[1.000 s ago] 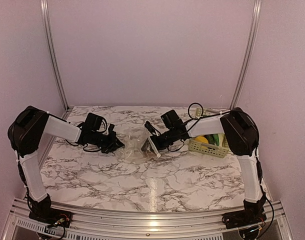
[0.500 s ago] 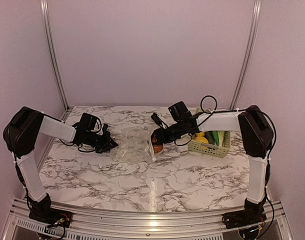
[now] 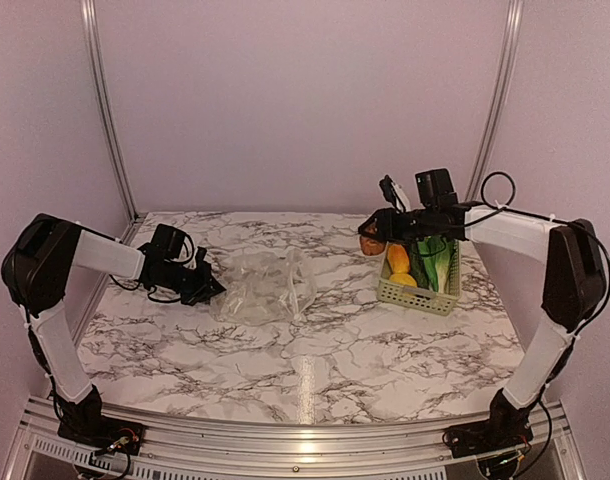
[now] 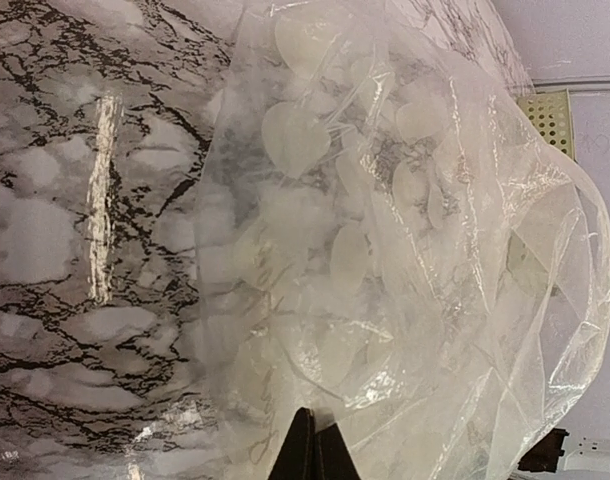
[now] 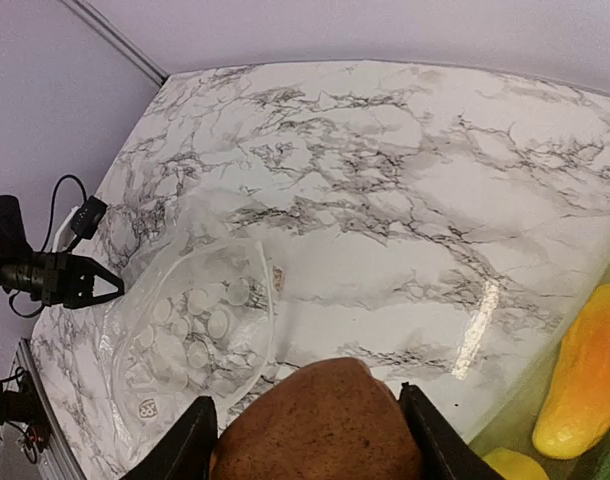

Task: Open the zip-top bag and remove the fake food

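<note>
Removal step: my right gripper (image 3: pixel 377 236) clasps 1 brown fake-food piece (image 5: pixel 320 420) aloft just beside the pale green basket (image 3: pixel 417 298). My left gripper (image 3: pixel 211 290) pinches the seemingly empty zip-top bag (image 3: pixel 265 292) on the worktop (image 3: pixel 335 350). Next, likely, a release over the basket.

I can read no words or numbers anywhere. Out past my right fingers (image 5: pixel 197 438) the bag (image 5: pixel 190 330) carries two small printed marks, one nearer them, one farther, both too tiny to read
</note>
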Controlling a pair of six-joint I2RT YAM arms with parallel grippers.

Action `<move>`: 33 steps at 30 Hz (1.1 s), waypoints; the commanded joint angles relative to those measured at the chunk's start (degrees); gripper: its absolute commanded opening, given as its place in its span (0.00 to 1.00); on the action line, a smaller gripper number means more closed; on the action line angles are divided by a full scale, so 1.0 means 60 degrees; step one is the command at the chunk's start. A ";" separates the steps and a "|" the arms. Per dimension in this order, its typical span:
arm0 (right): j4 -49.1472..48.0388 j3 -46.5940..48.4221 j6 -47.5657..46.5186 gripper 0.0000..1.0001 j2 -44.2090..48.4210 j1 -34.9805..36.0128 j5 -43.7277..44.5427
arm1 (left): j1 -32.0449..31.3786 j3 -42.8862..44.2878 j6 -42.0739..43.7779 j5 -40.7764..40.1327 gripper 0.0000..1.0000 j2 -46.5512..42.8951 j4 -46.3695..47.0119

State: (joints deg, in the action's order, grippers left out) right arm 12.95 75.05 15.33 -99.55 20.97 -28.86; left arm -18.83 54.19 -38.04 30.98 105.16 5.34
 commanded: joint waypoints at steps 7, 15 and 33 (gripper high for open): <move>0.0923 0.0154 -0.0313 0.49 -0.0063 -0.1776 0.1267 | 0.0238 0.0408 0.0557 -0.0175 0.00 -0.0275 -0.0870; 0.1446 0.0454 -0.0533 0.56 -0.0797 -0.1884 0.1324 | 0.0311 0.0631 0.0577 -0.0174 0.00 -0.0134 -0.0875; 0.1041 0.1491 -0.0268 0.77 -0.0659 -0.1258 0.0225 | 0.0312 0.0623 0.0890 -0.0142 0.00 -0.0375 -0.0826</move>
State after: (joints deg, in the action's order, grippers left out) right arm 21.19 80.07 12.53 -104.60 10.39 -23.33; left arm -17.23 57.14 -34.85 30.39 105.08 1.41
